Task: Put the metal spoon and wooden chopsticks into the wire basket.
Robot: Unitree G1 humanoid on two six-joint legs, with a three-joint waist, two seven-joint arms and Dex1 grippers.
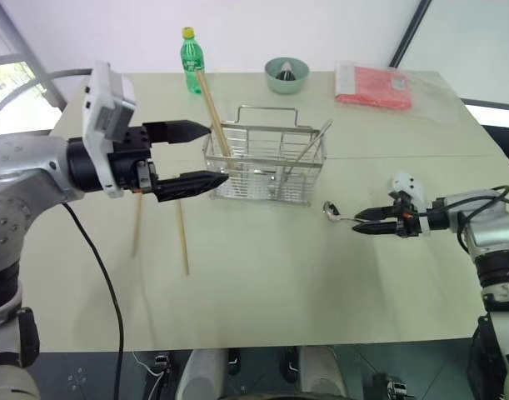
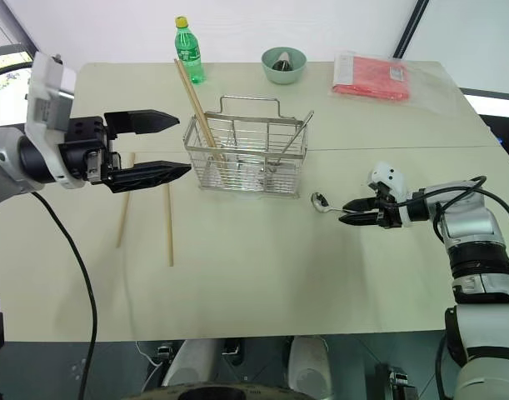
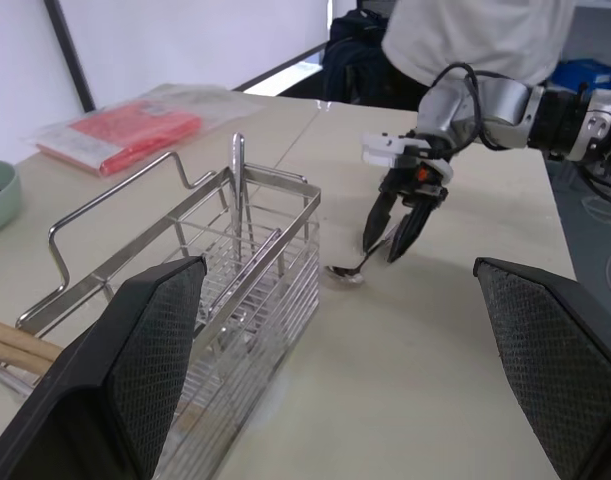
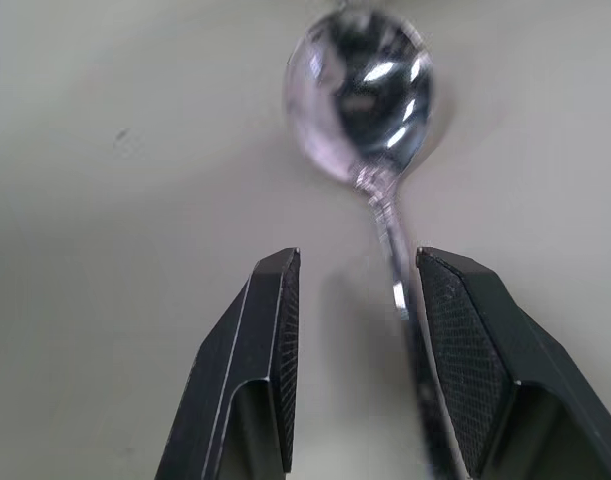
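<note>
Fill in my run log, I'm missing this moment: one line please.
left gripper: open, empty, raised beside wire basket | right gripper: open around metal spoon on table

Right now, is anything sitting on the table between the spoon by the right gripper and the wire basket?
Nothing visible. The metal spoon lies on bare table just beside the wire basket, with the right gripper open around its handle.

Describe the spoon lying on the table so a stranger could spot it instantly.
Find the wire basket mid-table. On the bare tabletop off its right front corner lies a small metal spoon, handle between the right hand's parted fingers. Unlike the spoon standing inside the basket, it lies flat.
</note>
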